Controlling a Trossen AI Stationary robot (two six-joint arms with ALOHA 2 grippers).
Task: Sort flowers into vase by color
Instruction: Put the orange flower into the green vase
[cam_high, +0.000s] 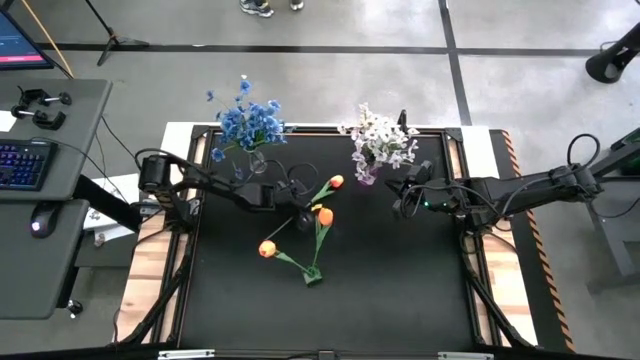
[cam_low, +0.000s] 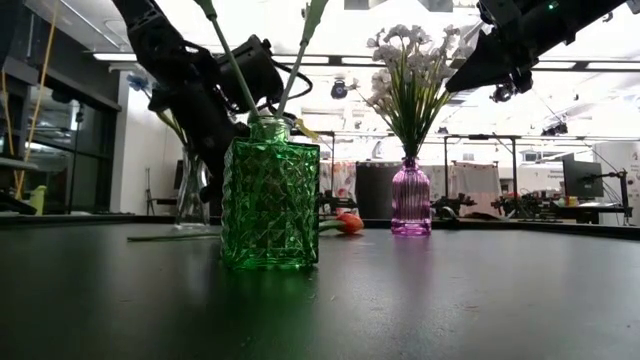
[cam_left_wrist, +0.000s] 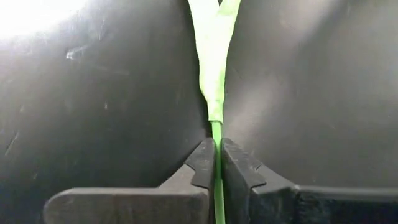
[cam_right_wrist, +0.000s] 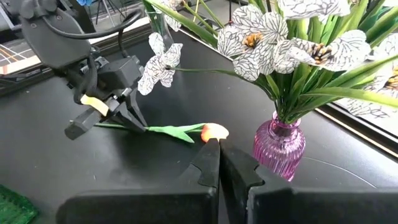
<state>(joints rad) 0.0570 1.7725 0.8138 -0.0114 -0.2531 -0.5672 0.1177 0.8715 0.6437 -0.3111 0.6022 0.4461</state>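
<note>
An orange tulip (cam_high: 335, 182) lies on the black table, its blossom (cam_right_wrist: 215, 132) close to the pink vase (cam_high: 366, 176) that holds the white flowers (cam_high: 380, 140). My left gripper (cam_high: 296, 200) is low over the table, shut on this tulip's stem. Two more orange tulips (cam_high: 323, 215) stand with their stems in the green vase (cam_low: 270, 200). The blue flowers (cam_high: 248, 120) fill a clear vase (cam_low: 192, 190) at the far left. My right gripper (cam_right_wrist: 219, 152) hangs shut and holds nothing, above the table beside the pink vase. My left gripper pinches the lying tulip's thin green stem (cam_left_wrist: 216, 134) between its two fingers (cam_left_wrist: 202, 165), just below the leaves (cam_left_wrist: 214, 56). The fingers slant down from the table's left, roughly along the stem. The tulip lies on the table, blossom toward the pink vase.
The green vase stands nearest the table's front, in the middle. Bare black table lies to its left and right. A desk with a keyboard (cam_high: 22, 165) stands off the table's left edge.
</note>
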